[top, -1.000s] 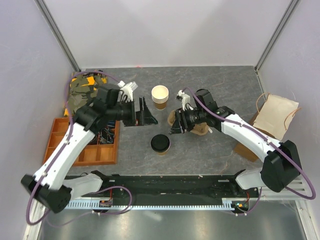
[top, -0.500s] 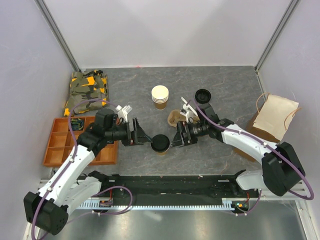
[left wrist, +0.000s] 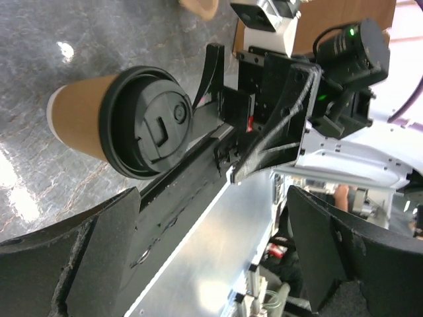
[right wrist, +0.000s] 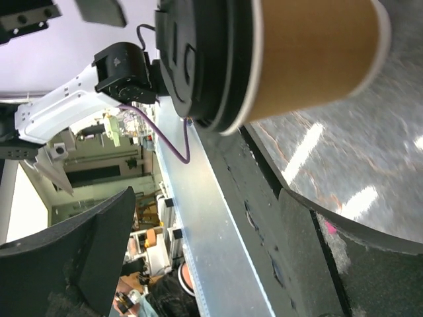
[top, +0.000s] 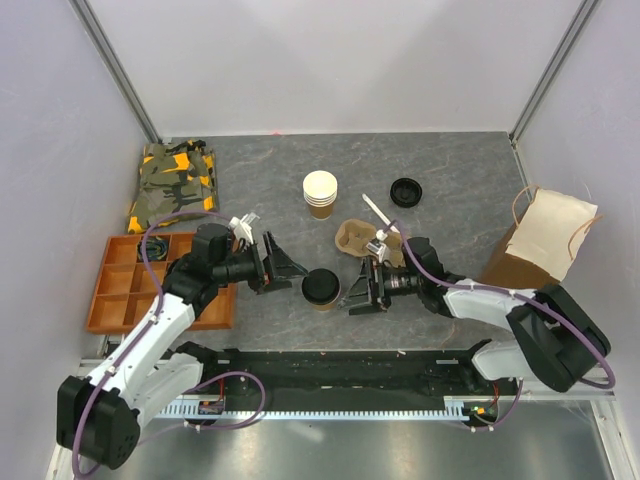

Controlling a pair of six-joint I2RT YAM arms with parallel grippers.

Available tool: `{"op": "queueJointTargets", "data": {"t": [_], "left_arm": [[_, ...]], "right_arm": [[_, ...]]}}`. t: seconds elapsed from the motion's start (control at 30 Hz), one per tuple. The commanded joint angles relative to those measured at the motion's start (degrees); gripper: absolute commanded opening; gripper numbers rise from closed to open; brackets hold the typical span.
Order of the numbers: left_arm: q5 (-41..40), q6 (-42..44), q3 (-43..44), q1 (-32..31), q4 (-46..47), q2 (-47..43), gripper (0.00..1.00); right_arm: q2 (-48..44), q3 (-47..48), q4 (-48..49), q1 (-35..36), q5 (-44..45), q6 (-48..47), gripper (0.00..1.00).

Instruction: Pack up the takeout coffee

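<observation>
The takeout coffee (top: 321,288), a brown paper cup with a cream rim and a black lid, stands upright on the grey table near the front middle. My left gripper (top: 289,274) is open just left of it, jaws pointing at it, not touching. My right gripper (top: 353,295) is open just right of it, also apart. In the left wrist view the cup (left wrist: 86,119) sits beyond the open fingers (left wrist: 86,264), up and left. In the right wrist view the cup (right wrist: 310,53) fills the top, beyond the open fingers (right wrist: 357,257).
A stack of nested cups (top: 320,193) stands at the back. A brown pulp cup carrier (top: 358,237), a white stirrer (top: 375,209) and a loose black lid (top: 405,191) lie behind the right gripper. A paper bag (top: 545,232) is at right, an orange organiser tray (top: 125,290) and camouflage cloth (top: 172,183) at left.
Both grippers have come down toward the near edge and now flank the lidded cup. The right arm has uncovered the carrier and loose lid. The cup has not moved.
</observation>
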Motion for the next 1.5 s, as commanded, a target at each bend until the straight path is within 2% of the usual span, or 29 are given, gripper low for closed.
{"op": "queueJointTargets", "data": {"t": [0.0,0.17,0.67,1.13,1.47], "left_arm": [[1.66,-3.76,-1.22,1.75,5.12,1.11,1.00],[2.45,-4.29,-1.31,3.68,6.96,1.91,0.99],[3.60,-4.82,-3.15,6.67,8.72,1.03,0.99],[3.95,-6.40,-5.70,10.63,12.94,1.91,0.97],[2.64,-6.75,-9.48,11.68,10.31,0.76,0.96]], "right_arm": [[5.05,0.81,12.54,2.03,-1.52,0.05,0.98],[11.04,5.12,15.34,4.05,-1.08,-1.46,0.97],[15.26,7.94,17.54,5.20,2.79,-2.78,0.98],[19.92,14.44,17.55,5.20,4.29,-5.33,0.98],[21.07,15.85,17.54,5.20,4.02,-5.15,0.98]]}}
